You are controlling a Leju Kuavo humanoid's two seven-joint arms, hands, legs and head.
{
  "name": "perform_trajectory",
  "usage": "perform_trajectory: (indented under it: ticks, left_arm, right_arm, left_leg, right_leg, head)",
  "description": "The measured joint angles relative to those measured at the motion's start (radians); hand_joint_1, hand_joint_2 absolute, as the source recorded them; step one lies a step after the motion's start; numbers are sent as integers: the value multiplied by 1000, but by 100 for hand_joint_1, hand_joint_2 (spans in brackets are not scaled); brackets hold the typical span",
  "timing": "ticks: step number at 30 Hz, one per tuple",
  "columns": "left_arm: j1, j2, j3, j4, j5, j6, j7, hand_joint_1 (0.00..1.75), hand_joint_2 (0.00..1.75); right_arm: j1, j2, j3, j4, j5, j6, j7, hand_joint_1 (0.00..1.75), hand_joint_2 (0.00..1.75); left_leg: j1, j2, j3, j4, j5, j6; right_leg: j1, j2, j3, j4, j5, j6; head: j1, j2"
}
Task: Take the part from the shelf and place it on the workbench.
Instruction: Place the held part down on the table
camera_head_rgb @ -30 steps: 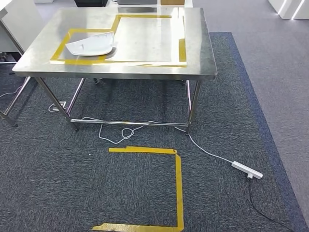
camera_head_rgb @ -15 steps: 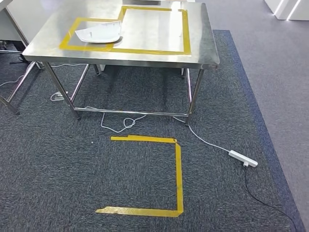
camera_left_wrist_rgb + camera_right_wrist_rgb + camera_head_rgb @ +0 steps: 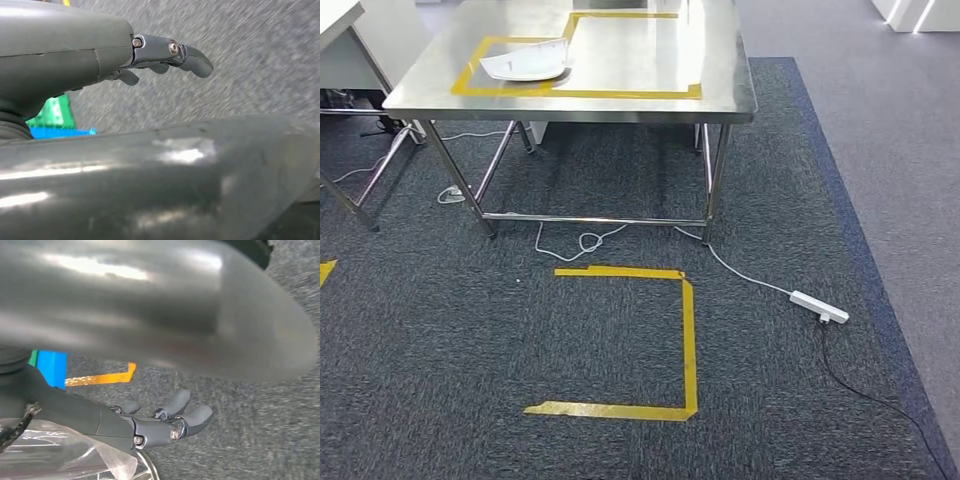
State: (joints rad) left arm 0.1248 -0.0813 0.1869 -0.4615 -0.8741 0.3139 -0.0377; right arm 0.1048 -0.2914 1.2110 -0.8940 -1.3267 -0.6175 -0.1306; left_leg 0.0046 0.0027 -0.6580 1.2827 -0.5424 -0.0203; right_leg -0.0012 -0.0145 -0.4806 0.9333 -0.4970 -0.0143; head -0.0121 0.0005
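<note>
Part: one white curved panel (image 3: 525, 63), lying flat on the table (image 3: 637, 60) inside the smaller yellow-taped outline, toward the far left of the top; its right tip reaches the tape line (image 3: 569, 40) that divides the two outlines.
Table: one, bare steel top on a tubular frame with a low crossbar (image 3: 595, 218); its near edge and right corner stand free over the carpet.
Table markings: two adjoining yellow tape outlines, the larger one (image 3: 637, 93) to the right of the part with bare steel inside it.
Floor: dark carpet (image 3: 433, 360) with a blue border (image 3: 848, 230), lighter grey floor beyond it on the right.
Floor markings: one open-sided yellow tape square (image 3: 688, 345) in front of the table; one short yellow strip (image 3: 324, 270) at the left edge.
Cables: one white lead (image 3: 580, 242) looped under the table, running to one white power strip (image 3: 819, 307) on the carpet at right; a black cord (image 3: 878, 400) leaves it.
Second bench: one, partly seen at far left (image 3: 335, 20).
Left robot hand (image 3: 166, 55): released, fingers extended over the carpet, holding nothing.
Right robot hand (image 3: 166, 422): released, fingers loosely curved and apart, holding nothing.
</note>
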Motion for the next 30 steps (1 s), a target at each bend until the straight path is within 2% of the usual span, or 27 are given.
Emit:
perform_trajectory:
  ticks: [1, 2, 4, 5, 6, 7, 10, 11, 14, 17, 20, 30]
  left_arm:
    - [6, -1, 0, -14, 0, -6, 10, 0, 0]
    - [13, -2, 0, -31, -1, -10, 23, 0, 0]
    - [29, -12, 0, -74, -6, -12, 56, 0, 0]
    - [37, -20, 0, -97, -11, -13, 72, 0, 0]
    - [44, -29, 0, -120, -16, -15, 86, 0, 0]
    - [51, -37, 0, -140, -18, -17, 97, 0, 0]
    - [75, -57, -2, -187, -20, -27, 112, 0, 0]
    - [82, -61, -3, -201, -20, -31, 115, 0, 0]
    - [93, -67, -5, -234, -20, -39, 120, 0, 0]
    - [96, -71, -6, -254, -20, -45, 122, 0, 0]
    - [100, -72, -10, -267, -20, -50, 126, 0, 0]
    - [102, -78, -23, -283, -19, -51, 132, 0, 0]
  right_arm:
    - [0, 0, 0, 0, 0, 0, -1, 0, 0]
    - [0, 0, -1, 0, -1, 1, -2, 0, 0]
    - [0, 0, -2, 0, -2, 1, -5, 0, 0]
    - [0, 0, -3, 0, -3, 1, -6, 0, 0]
    - [0, 0, -3, 0, -3, 1, -7, 0, 0]
    - [0, 0, -3, 1, -4, 1, -8, 0, 0]
    - [1, 0, -4, 1, -6, 1, -10, 0, 0]
    - [1, 0, -4, 2, -7, 1, -12, 0, 0]
    - [1, 0, -4, 2, -7, 4, -14, 0, 0]
    - [1, 0, -4, 3, -7, 6, -15, 0, 0]
    - [1, 0, -4, 6, -8, 8, -16, 0, 0]
    - [0, 0, -4, 12, -8, 9, -16, 0, 0]
  left_leg:
    - [0, 0, 37, -36, 29, 4]
    - [-2, 0, 89, -103, 47, 11]
    - [-6, 0, 186, -250, 43, 27]
    - [-8, 1, 211, -295, 30, 34]
    - [-9, 1, 218, -319, 22, 38]
    - [-9, 1, 216, -328, 18, 36]
    - [-10, 0, 210, -337, 19, 32]
    - [-12, 1, 209, -337, 20, 36]
    - [-17, 2, 205, -335, 27, 45]
    - [-20, 4, 198, -332, 33, 50]
    - [-21, 4, 193, -331, 36, 51]
    - [-20, 4, 191, -331, 36, 49]
  right_leg:
    - [1, 0, -11, 6, 7, 2]
    - [1, 0, -21, 13, 12, 4]
    - [5, 0, -36, 27, 21, 11]
    - [6, -1, -43, 32, 26, 17]
    - [7, -2, -50, 35, 30, 22]
    - [7, -4, -58, 36, 28, 17]
    - [8, -2, -75, 37, 24, -18]
    - [7, -1, -75, 36, 30, -16]
    - [1, 3, -76, 29, 51, 16]
    - [-3, 5, -74, 27, 65, 32]
    - [-3, 5, -76, 27, 69, 36]
    - [-2, 5, -79, 28, 69, 36]
  head:
    - [0, 0]
    - [0, 0]
    - [0, 0]
    - [0, 0]
    - [0, 0]
    - [1, 0]
    - [5, 0]
    - [5, 0]
    - [5, 0]
    - [5, 0]
    - [4, 0]
    - [4, 0]
